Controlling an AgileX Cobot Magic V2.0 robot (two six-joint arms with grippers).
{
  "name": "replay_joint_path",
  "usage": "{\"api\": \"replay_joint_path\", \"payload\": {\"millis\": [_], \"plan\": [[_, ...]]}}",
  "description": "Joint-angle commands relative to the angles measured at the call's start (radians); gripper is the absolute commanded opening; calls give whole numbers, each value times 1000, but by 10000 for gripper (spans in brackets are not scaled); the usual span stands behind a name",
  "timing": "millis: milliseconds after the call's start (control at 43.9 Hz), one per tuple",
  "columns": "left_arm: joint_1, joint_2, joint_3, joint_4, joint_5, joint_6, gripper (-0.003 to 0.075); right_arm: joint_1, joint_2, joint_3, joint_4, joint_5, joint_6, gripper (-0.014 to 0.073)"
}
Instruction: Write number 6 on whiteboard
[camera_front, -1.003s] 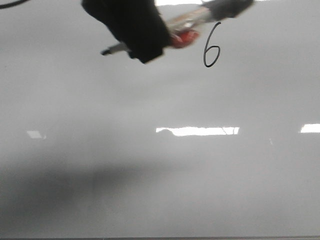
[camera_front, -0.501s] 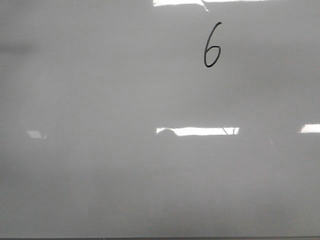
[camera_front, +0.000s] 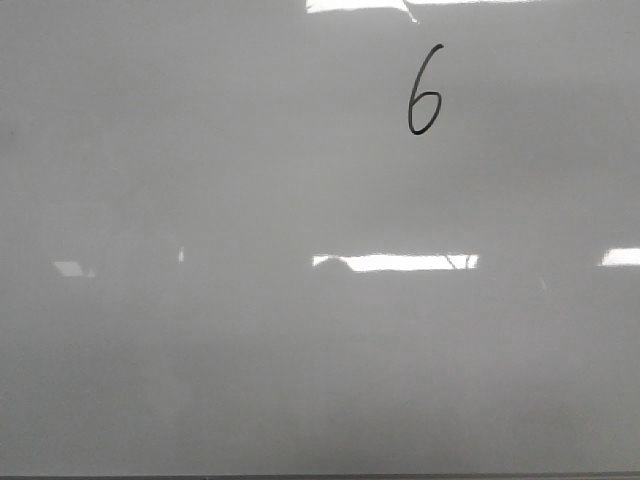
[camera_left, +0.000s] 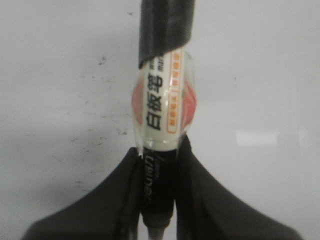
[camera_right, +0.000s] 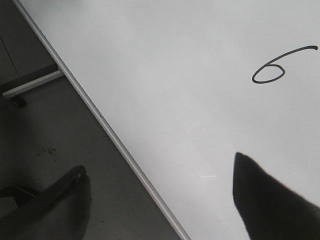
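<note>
The pale-grey whiteboard (camera_front: 250, 180) fills the front view. A thin black number 6 (camera_front: 423, 90) stands on its upper right part; it also shows in the right wrist view (camera_right: 280, 66). No arm shows in the front view. In the left wrist view my left gripper (camera_left: 159, 165) is shut on a whiteboard marker (camera_left: 161, 115) with a white printed label, tape and a black cap end, held over the board (camera_left: 260, 75). In the right wrist view my right gripper (camera_right: 159, 170) is open and empty, its fingers (camera_right: 260, 195) astride the board's edge.
The whiteboard's metal edge (camera_right: 100, 117) runs diagonally through the right wrist view, with grey floor (camera_right: 60, 135) and a stand leg (camera_right: 30, 85) beside it. Bright light reflections (camera_front: 395, 262) lie across the board. A dark lower edge (camera_front: 320, 477) closes the front view.
One second ago the left arm with the marker was in the front view beside the 6. It has left that view; the shadow on the board is gone. The 6 is unchanged.
</note>
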Motion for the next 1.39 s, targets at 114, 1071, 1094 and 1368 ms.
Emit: {"api": "replay_joint_path", "payload": {"millis": [114, 1071, 1094, 1368], "plan": [[50, 49, 20, -5, -285, -48, 98, -3, -1, -31, 3, -71, 1, 601], [68, 217, 13, -3, -498, -48, 356, -3, -1, -30, 3, -62, 3, 601], [68, 208, 8, -1, -480, -48, 356, -3, -1, -30, 3, -60, 6, 601], [66, 34, -62, 27, -138, 4, 356, -3, -2, -41, -99, 67, 305, 601]]}}
